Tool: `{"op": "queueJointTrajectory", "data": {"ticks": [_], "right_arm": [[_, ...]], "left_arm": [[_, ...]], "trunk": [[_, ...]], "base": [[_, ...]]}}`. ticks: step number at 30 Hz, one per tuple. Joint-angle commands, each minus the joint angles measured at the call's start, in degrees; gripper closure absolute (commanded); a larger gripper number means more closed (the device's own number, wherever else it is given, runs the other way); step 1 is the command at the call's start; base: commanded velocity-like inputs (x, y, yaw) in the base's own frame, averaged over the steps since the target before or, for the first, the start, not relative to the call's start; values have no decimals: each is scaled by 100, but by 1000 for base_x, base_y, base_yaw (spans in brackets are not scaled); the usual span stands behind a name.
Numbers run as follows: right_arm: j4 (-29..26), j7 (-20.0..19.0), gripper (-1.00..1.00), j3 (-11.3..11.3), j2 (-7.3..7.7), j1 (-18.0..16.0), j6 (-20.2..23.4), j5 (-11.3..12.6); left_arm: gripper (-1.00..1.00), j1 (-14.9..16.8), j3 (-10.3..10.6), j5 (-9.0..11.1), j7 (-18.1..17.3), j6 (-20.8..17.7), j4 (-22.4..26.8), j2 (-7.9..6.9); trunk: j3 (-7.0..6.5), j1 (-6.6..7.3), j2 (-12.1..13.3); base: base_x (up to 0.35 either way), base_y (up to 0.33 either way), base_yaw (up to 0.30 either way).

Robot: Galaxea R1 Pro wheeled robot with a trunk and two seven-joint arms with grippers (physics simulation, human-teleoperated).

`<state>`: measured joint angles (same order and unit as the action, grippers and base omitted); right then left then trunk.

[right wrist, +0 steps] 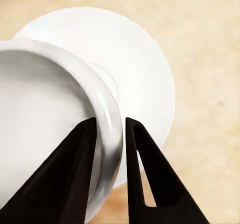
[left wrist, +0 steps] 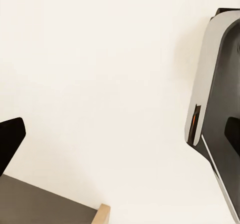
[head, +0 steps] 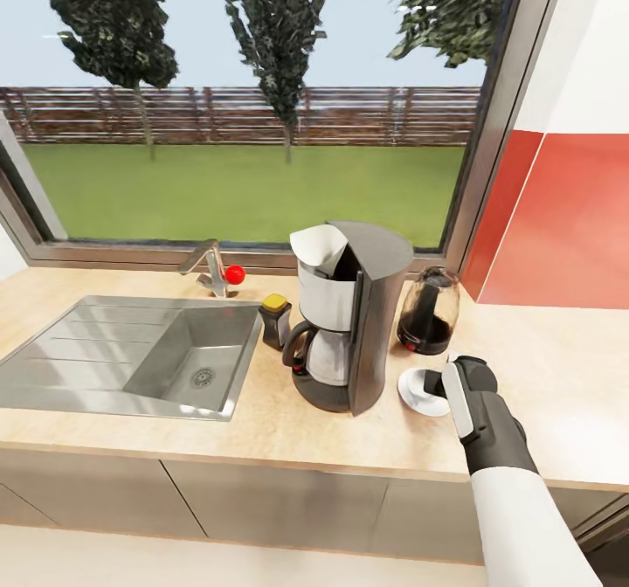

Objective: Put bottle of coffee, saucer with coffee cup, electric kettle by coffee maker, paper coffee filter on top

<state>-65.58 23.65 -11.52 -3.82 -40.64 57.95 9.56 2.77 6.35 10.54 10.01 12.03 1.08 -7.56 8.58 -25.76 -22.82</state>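
The tall black coffee maker (head: 345, 329) stands on the beige kitchen countertop (head: 550, 369) with the white paper coffee filter (head: 316, 252) in its top. Touching-close on its sink side sits the small yellow-capped bottle of coffee (head: 275, 320). On its other side, towards the back, stands the glass electric kettle (head: 430, 309). The white saucer (head: 414, 392) (right wrist: 145, 64) lies in front of the kettle. My right gripper (head: 435, 383) (right wrist: 108, 125) is over the saucer, shut on the rim of the coffee cup (right wrist: 45, 114), which rests tilted on the saucer. My left gripper (left wrist: 120, 139) is open with nothing between its fingers.
A steel sink (head: 131, 355) with a faucet (head: 208, 269) and a red knob (head: 234, 273) lies beside the bottle. A window sill runs behind, and a red wall panel (head: 559, 229) is behind the kettle. The left wrist view shows pale floor and my own body (left wrist: 215, 104).
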Motion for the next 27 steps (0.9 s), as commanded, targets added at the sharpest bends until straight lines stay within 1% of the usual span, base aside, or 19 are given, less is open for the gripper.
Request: {"op": "queueJointTrajectory", "data": {"ticks": [1, 13, 19, 27], "right_arm": [[18, 40, 100, -12, -4, -5, -22, 61], [27, 35, 100, -23, 4, -5, -82, 64], [27, 41, 100, -23, 4, -5, -82, 62], [36, 51, 100, -17, 7, -5, -77, 50]], "left_arm": [[-100, 4, 50, 53, 13, 18, -3, 0], [-100, 4, 58, 53, 10, 11, -3, 0], [-100, 4, 51, 53, 10, 10, -3, 0], [-100, 4, 50, 38, 12, 10, -3, 22]], "trunk": [[12, -3, -12], [12, -3, -12], [12, -3, -12], [12, -3, -12]], "base": [[0, 0, 0], [0, 0, 0], [88, 0, 0], [8, 0, 0]]}}
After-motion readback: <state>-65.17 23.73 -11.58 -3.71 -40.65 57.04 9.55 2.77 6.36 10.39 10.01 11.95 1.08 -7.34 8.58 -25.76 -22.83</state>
